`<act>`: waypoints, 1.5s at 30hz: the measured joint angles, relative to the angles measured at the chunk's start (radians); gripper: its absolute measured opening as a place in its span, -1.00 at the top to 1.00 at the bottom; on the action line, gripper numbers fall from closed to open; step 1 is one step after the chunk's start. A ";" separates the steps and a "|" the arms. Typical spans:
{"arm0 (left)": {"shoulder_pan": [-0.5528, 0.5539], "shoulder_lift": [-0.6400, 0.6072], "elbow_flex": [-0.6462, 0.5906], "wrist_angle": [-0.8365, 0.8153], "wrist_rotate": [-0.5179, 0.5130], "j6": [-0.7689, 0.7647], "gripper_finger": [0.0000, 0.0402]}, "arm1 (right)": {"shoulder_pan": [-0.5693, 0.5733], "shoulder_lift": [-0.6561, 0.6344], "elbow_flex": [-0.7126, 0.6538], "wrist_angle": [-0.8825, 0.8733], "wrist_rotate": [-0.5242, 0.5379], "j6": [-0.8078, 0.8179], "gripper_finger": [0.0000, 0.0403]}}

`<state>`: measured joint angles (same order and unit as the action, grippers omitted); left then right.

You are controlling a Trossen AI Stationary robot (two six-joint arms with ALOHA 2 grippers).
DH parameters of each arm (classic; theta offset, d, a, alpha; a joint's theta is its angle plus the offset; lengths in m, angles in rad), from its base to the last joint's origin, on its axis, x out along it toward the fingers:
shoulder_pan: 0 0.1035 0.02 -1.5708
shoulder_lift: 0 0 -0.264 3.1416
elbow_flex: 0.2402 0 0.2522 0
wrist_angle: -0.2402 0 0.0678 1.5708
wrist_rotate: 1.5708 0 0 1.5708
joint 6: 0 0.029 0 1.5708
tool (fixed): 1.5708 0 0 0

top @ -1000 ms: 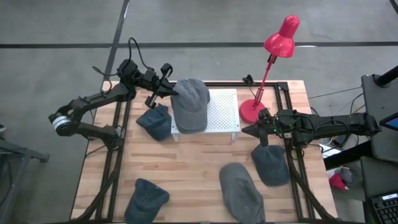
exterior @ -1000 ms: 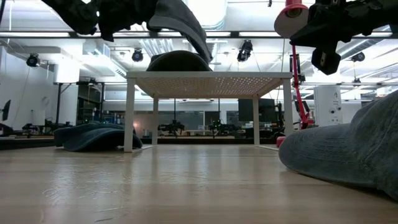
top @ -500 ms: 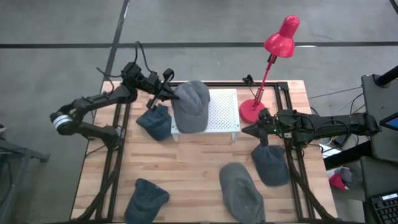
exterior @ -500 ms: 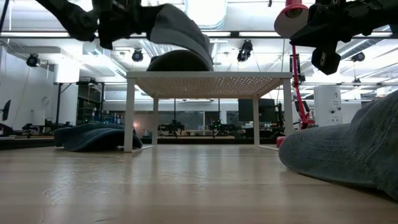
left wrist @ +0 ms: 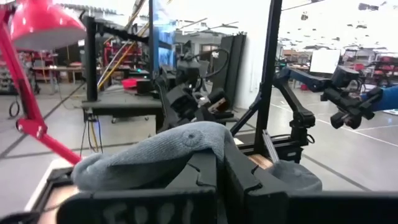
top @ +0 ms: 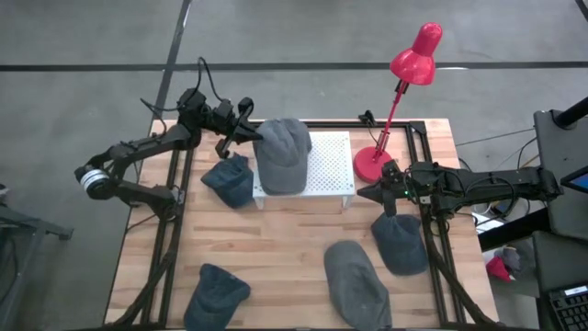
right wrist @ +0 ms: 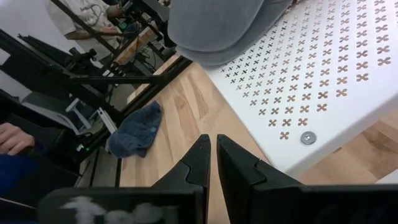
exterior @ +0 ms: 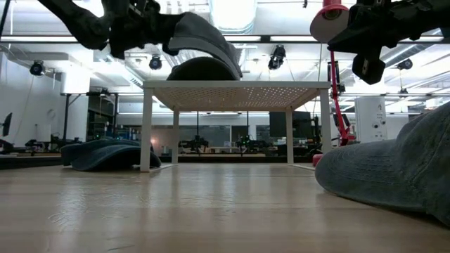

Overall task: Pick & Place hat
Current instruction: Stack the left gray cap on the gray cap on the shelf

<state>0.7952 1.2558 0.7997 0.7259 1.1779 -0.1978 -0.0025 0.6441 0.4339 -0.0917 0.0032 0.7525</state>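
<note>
A grey fabric cap (top: 281, 154) was seen draped over the left half of a white perforated metal stand (top: 331, 165) at the upper centre of the overhead frame, its crown end pinched by the left gripper (top: 246, 129), whose fingers were closed on the cloth; in the table-level view the cap's crown was held raised above the stand's top at upper left while its brim rested on the stand, so the placing was judged nearly done, with only the release and withdrawal left. The right gripper (top: 390, 195) was held with its fingers shut and nothing between them, just right of the stand and above another grey cap (top: 401, 243) at the right of the wooden table (top: 285, 248); a third grey cap (top: 356, 283) lay at lower centre, a dark blue cap (top: 218, 296) at lower left and another dark blue cap (top: 230, 179) just left of the stand, all judged still to be moved; a red desk lamp (top: 395, 92) stood at upper right.
</note>
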 joint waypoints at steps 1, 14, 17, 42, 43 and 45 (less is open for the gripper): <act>0.002 0.000 0.008 0.000 0.014 -0.006 1.00 | 0.000 0.000 0.000 0.000 0.000 0.000 0.87; 0.041 -0.001 -0.018 -0.119 0.038 -0.010 1.00 | 0.000 0.000 0.000 0.000 0.000 0.000 0.87; 0.056 -0.001 -0.019 -0.124 0.037 -0.015 1.00 | 0.000 0.000 0.000 0.000 0.000 0.000 0.87; 0.096 -0.001 -0.019 -0.268 0.036 -0.030 0.75 | 0.000 0.000 0.000 0.000 0.000 0.000 0.87; 0.098 -0.001 -0.019 -0.267 0.036 -0.031 0.74 | 0.000 0.000 0.000 0.000 0.000 0.000 0.87; 0.099 -0.001 -0.019 -0.267 0.037 -0.035 0.71 | 0.000 0.000 0.000 0.000 0.000 0.000 0.87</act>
<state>0.8946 1.2545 0.7803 0.4592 1.2144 -0.2332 -0.0025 0.6438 0.4338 -0.0917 0.0029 0.7521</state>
